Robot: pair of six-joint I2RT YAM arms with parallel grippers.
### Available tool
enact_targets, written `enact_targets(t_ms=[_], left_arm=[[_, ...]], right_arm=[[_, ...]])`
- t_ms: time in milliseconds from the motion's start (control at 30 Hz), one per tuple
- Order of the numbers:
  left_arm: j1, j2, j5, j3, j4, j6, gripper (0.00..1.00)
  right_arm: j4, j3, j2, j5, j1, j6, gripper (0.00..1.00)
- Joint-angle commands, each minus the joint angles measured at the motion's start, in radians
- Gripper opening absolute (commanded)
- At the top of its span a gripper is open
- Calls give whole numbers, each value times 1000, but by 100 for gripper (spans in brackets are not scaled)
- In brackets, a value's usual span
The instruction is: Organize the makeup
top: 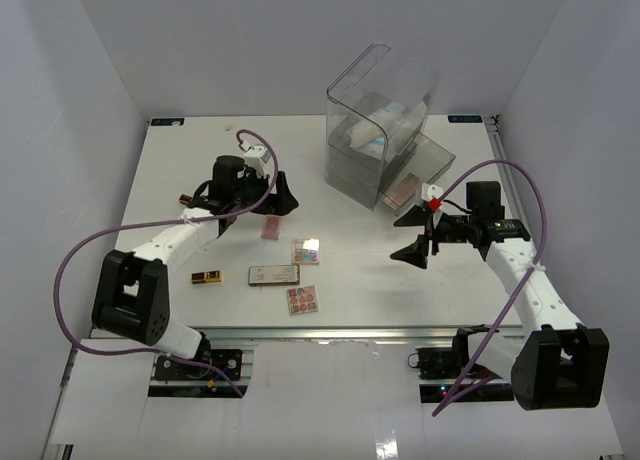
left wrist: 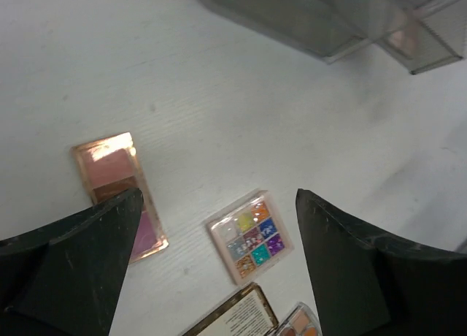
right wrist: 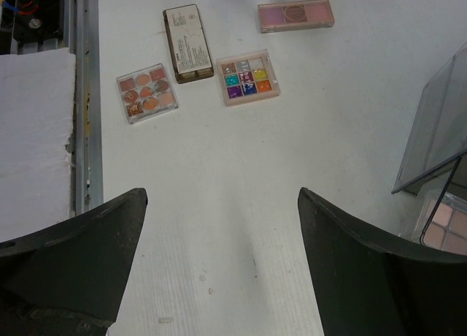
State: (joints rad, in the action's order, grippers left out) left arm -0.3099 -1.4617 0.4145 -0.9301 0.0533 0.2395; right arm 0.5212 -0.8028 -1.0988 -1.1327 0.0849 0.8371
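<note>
Lying flat on the table (top: 180, 160): six loose makeup pieces, five of them grouped toward 7 o'clock from the table's middle, none touching another.
Pink palette (left wrist: 109, 168): farthest of the group from the near edge. In the left wrist view one finger hides its lower corner.
Multicolour palette (top: 305, 251): near the pink palette, at its 5 o'clock, with nine bright pans facing up.
Grey compact (top: 274, 274): at 7 o'clock of the multicolour palette, printed label up, long side running 9 to 3 o'clock.
Peach palette (top: 302, 300): at 5 o'clock of the grey compact, the piece closest to the near edge.
Black-gold tube (top: 207, 276): at 9 o'clock of the grey compact, apart from it, lying on its side.
Clear drawer box (top: 385, 90): upright at 1 o'clock on the table.
White-and-light-blue packets (top: 372, 132): inside the box's upper part.
Lower drawer (top: 432, 162): juts out toward 5 o'clock, with a pink-brown palette (top: 404, 189) lying in it.
Left gripper (top: 281, 200): jaws apart with nothing between them, at 12 o'clock of the pink palette.
Right gripper (top: 412, 235): jaws wide apart and empty, at 3 o'clock of the multicolour palette, well apart from it and just at 6 o'clock of the drawer.
</note>
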Motion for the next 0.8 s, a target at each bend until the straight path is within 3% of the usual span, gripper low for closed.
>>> enact_targets(t_ms=[0,300,600,767], left_arm=[[-21,-82,-259,-94,174,-71,98],[-115,-285,-631,-228,265,-114,98],[-130,-355,-661,-239,287,-51,94],[-138,-384,-641,-243,303,-21,84]], right_arm=[[-29,7,-3,-30,4,-26,90],[-43,27,35,-30,3,-30,90],[-44,31,28,-24,3,-30,90],[-44,33,33,-21,1,-29,90]])
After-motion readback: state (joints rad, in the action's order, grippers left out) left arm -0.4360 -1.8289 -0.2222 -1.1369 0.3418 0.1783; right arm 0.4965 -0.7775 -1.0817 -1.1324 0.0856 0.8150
